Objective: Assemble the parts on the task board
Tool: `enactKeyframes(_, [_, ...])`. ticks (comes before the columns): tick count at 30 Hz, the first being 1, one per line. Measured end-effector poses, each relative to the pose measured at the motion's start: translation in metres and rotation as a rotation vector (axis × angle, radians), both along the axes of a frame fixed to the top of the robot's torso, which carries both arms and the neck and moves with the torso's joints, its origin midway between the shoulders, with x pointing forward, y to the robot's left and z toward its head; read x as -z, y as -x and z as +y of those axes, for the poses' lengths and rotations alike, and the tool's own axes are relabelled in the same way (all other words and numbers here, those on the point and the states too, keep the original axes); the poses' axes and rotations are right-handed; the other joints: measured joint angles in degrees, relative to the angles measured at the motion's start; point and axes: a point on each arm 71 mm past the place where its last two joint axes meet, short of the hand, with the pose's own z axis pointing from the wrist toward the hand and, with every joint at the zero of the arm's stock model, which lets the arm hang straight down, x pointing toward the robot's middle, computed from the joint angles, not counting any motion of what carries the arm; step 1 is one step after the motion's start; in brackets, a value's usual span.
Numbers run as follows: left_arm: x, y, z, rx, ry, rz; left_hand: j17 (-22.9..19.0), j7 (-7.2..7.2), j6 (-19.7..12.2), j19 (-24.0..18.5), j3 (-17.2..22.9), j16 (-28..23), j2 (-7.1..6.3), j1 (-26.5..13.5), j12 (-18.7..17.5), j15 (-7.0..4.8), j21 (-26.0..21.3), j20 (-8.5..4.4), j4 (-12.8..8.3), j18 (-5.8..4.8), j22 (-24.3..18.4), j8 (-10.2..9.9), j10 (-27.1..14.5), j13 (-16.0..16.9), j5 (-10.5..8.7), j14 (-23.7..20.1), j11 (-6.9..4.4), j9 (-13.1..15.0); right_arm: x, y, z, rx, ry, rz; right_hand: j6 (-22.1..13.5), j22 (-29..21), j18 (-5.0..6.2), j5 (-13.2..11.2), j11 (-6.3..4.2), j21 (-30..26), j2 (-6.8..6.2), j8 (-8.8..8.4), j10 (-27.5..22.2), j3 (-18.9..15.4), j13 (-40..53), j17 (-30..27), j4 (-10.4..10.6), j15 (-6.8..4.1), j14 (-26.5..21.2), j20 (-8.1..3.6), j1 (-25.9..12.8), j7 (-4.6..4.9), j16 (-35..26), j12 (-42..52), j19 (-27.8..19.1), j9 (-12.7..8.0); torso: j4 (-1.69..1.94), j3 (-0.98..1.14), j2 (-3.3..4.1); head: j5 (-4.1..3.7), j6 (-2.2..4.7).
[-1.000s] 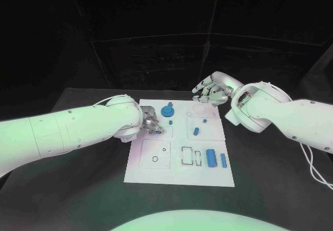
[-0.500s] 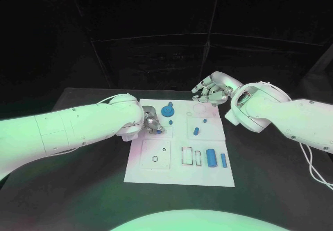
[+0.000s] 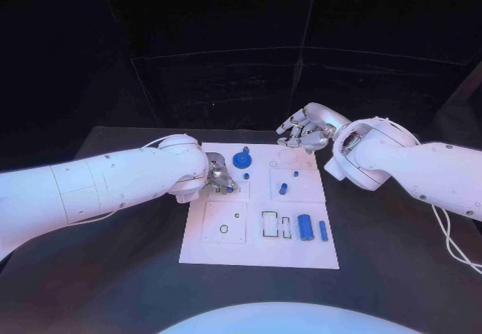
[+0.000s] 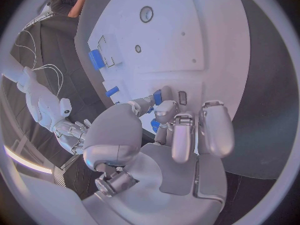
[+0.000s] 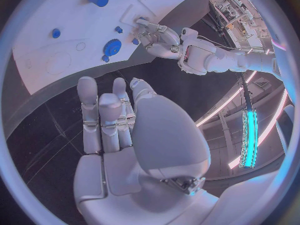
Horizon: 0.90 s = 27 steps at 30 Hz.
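The left hand works low at the left edge of the board, fingers pinching a small blue peg; it should keep the peg upright and press it straight down over its hole. The right hand hovers beyond the far edge, fingers loosely together and holding nothing. No readable writing or brand shows.

Left hand low, fingers curled downward; right hand raised, fingers loosely apart, empty.

Matt white task board, glossy blue plastic parts, matt black table
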Motion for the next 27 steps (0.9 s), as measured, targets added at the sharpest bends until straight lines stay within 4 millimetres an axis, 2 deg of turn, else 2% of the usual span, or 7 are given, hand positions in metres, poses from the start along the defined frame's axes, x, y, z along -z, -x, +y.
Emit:
enactKeyframes(3, [0.001,0.000,0.001,-0.001,-0.002,0.004,0.0,-0.18,0.6,0.0,-1.3,0.0,-0.08,-2.1,0.3,0.00,0.0,0.00,1.9,0.00,0.2,0.0,0.3,0.3,0.04,0.0,0.04,0.0,0.000,0.000,0.000,0.000,0.000,0.000,0.0,-0.1,0.00,0.0,0.00,0.0,0.00,0.00,0.0,-0.1,0.0,-0.1,0.1,0.00,0.0,0.00,0.0,0.00,-0.3,0.0,0.0,0.0,0.02,-0.01,-0.01,-0.02,0.04])
enactKeyframes(9, [0.003,0.000,0.004,-0.008,-0.003,0.011,0.0,-0.08,1.1,0.0,-6.1,0.0,-1.44,-6.7,0.7,-0.15,0.2,0.00,6.7,0.00,0.5,0.0,0.5,0.8,0.05,-0.2,-0.10,-0.2,0.000,0.000,0.000,0.000,0.001,0.001,0.0,-0.2,0.00,0.0,0.00,0.0,0.00,0.00,0.0,-0.2,0.0,-0.1,0.2,0.00,0.0,0.00,0.0,0.00,-0.4,0.0,0.0,0.0,0.05,-0.04,-0.03,-0.07,0.21])
enactKeyframes(14, [0.003,0.001,0.008,-0.016,-0.002,0.012,0.0,-0.27,1.3,0.0,-9.9,0.0,-2.18,-8.0,0.7,-0.40,0.2,-0.41,9.4,-0.01,0.6,0.0,0.7,1.1,0.05,0.0,-0.30,-0.2,0.001,0.000,0.000,0.000,0.001,0.001,0.0,-0.6,-0.01,0.0,0.00,-0.3,0.00,0.00,0.0,0.0,-0.1,-0.3,0.3,0.00,0.0,-0.21,0.0,0.00,-0.4,0.0,-0.2,0.0,0.05,-0.05,-0.03,-0.15,0.31])
enactKeyframes(21, [-0.001,0.001,0.012,-0.025,0.008,0.006,0.0,-0.48,1.5,0.0,-13.7,0.0,-2.15,-8.4,0.9,-0.40,0.2,-0.41,10.0,-0.01,0.8,0.0,0.9,1.4,0.05,0.0,-0.51,-0.2,0.001,-0.001,-0.001,0.000,0.002,0.003,0.0,-0.8,-0.01,0.0,0.00,-0.5,-0.24,0.00,0.0,0.0,-0.1,-0.3,0.3,0.00,0.0,-0.20,-0.2,0.00,-0.5,0.0,-0.2,0.0,0.05,-0.05,-0.03,-0.22,0.19])
enactKeyframes(27, [-0.019,-0.003,0.012,-0.037,0.055,-0.027,0.0,-0.48,1.5,0.0,-15.6,0.0,-2.15,-8.4,0.9,-0.40,0.2,-0.41,10.0,-0.01,0.1,0.0,0.9,1.0,0.05,0.0,-0.51,-0.2,0.002,-0.001,-0.001,0.002,0.004,0.005,0.0,-1.1,-0.01,0.0,0.00,-0.6,-0.24,0.00,0.0,0.0,-0.2,-0.5,0.6,0.00,0.0,-0.20,-0.2,0.00,-0.7,0.0,-0.2,0.0,0.09,-0.04,-0.04,-0.35,0.31])
